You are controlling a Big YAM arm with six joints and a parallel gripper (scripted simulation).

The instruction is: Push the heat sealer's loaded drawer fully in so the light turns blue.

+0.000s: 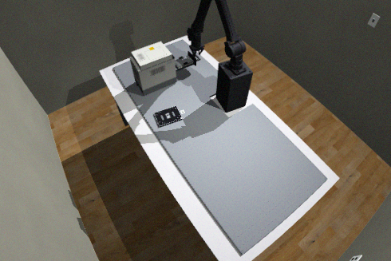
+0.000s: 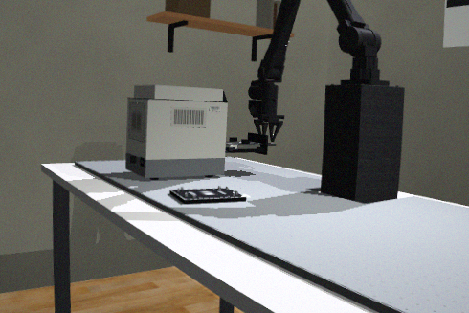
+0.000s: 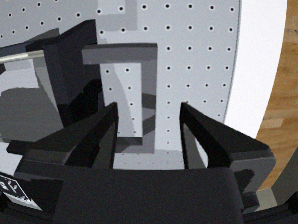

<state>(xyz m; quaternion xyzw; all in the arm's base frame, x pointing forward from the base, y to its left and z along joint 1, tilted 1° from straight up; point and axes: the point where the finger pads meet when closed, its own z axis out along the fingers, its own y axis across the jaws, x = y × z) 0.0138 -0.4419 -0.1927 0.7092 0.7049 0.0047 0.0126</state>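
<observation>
The heat sealer (image 1: pixel 153 67) (image 2: pixel 177 133) is a pale box standing upright at the far end of the grey mat. Its dark drawer (image 1: pixel 184 62) (image 2: pixel 241 145) (image 3: pixel 63 63) sticks out of the side that faces the arm. My gripper (image 1: pixel 195 53) (image 2: pixel 269 139) (image 3: pixel 148 109) points down at the drawer's outer end, right at its front edge. The fingers stand partly apart with the drawer's handle bar between them. The sheet and frame on the drawer are too small to make out. I cannot see the sealer's light.
A flat black plate (image 1: pixel 167 116) (image 2: pixel 207 196) lies on the mat (image 1: pixel 247 159) in front of the sealer. The arm's black pedestal (image 1: pixel 233 85) (image 2: pixel 361 140) stands to the right. A wall shelf (image 2: pixel 211 23) hangs behind. The table edge (image 3: pixel 256 63) is close by.
</observation>
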